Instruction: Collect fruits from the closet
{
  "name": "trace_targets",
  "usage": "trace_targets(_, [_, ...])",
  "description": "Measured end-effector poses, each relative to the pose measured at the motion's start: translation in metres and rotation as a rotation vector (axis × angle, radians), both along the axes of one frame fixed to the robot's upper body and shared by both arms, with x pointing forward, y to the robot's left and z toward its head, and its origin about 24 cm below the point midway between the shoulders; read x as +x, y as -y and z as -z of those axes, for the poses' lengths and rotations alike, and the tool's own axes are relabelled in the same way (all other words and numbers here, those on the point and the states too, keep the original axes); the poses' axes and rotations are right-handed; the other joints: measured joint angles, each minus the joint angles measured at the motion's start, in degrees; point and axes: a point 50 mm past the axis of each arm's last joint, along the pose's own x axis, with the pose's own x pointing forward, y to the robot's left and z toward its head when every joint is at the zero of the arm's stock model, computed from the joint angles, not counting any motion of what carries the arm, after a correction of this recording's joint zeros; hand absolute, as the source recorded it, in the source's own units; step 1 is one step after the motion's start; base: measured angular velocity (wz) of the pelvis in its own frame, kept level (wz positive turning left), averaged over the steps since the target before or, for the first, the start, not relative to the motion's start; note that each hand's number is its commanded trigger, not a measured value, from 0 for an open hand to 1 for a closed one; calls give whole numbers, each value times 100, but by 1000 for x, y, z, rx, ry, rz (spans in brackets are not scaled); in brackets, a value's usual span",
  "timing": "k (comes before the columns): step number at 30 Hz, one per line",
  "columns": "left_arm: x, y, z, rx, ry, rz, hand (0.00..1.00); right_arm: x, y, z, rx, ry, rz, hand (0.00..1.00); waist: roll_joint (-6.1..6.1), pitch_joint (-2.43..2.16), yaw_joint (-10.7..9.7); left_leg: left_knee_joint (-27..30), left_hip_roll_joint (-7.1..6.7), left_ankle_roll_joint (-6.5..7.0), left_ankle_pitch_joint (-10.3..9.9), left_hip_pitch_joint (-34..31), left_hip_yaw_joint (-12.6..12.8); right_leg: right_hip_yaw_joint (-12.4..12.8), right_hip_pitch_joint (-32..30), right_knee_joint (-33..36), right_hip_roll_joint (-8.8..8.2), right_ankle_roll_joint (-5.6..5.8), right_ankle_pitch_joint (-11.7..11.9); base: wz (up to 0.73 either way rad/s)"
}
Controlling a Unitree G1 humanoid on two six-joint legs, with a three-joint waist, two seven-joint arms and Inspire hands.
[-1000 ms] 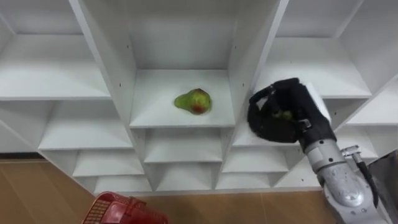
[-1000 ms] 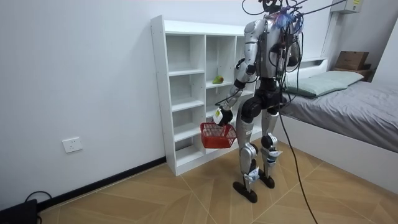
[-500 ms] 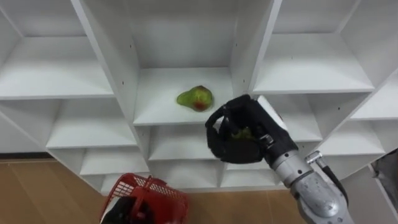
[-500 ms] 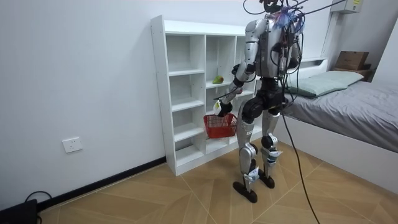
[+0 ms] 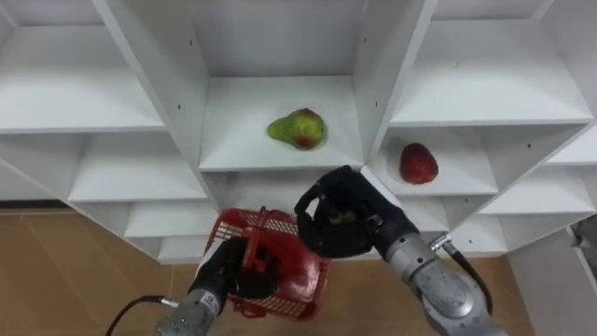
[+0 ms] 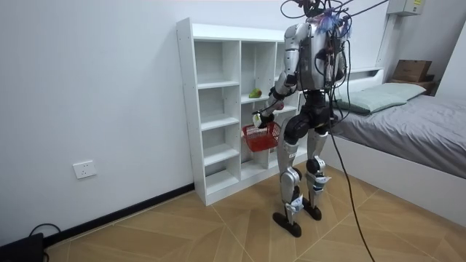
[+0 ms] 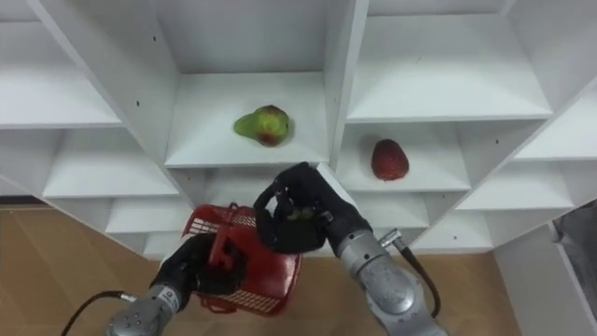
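Fruit is seen in three places: a pear (image 5: 298, 128) lies on the middle shelf of the closet (image 5: 140, 98); a red fruit (image 5: 418, 162) lies in the next compartment to the right, one shelf lower; a green fruit (image 5: 341, 217) is clamped in the curled fingers of the right hand (image 5: 359, 233), at the right rim of the basket (image 5: 297, 282); the basket's handle is gripped by the left hand (image 5: 233, 273), fingers wrapped round it; the closet is faced by the standing robot.

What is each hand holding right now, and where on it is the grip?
The left hand grips the red mesh basket by its handle. The right hand is curled round a small green fruit, enclosing most of it.
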Motion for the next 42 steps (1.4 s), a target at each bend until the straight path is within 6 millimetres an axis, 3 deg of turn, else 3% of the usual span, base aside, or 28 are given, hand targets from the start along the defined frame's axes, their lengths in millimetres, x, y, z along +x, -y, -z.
trace_targets(6, [16, 16, -25, -105, 124, 24, 100, 1, -3, 13, 16, -58, 34, 100, 28, 0, 1, -17, 0, 1, 1, -16, -2, -74, -5, -2, -18, 0, 0, 1])
trace_targets(32, [21, 39, -40, -263, 169, 50, 100, 6, 2, 21, 143, -90, 196, 100, 133, 5, 8, 62, -15, 19, 30, -223, -62, -136, -142, -3, -44, -13, 10, 1])
trace_targets(33, [21, 40, -41, -269, 173, 51, 100, 6, 3, 20, 149, -88, 205, 81, 145, 4, 9, 60, -15, 19, 30, -222, -62, -140, -142, -1, -45, -13, 10, 0])
trace_targets(34, [21, 41, -42, -271, 174, 52, 100, 7, 3, 20, 154, -89, 210, 30, 150, 3, 10, 59, -15, 19, 30, -220, -62, -140, -142, 1, -45, -14, 10, 0])
trace_targets(35, [21, 41, -42, -274, 174, 55, 100, 6, 3, 21, 159, -91, 221, 0, 155, 4, 11, 58, -13, 19, 30, -218, -62, -143, -141, 4, -45, -14, 11, 0])
trace_targets(42, [21, 44, -43, -281, 177, 59, 100, 6, 4, 22, 155, -92, 242, 0, 158, 6, 6, 57, -11, 19, 30, -220, -64, -158, -147, 18, -46, -18, 16, 0])
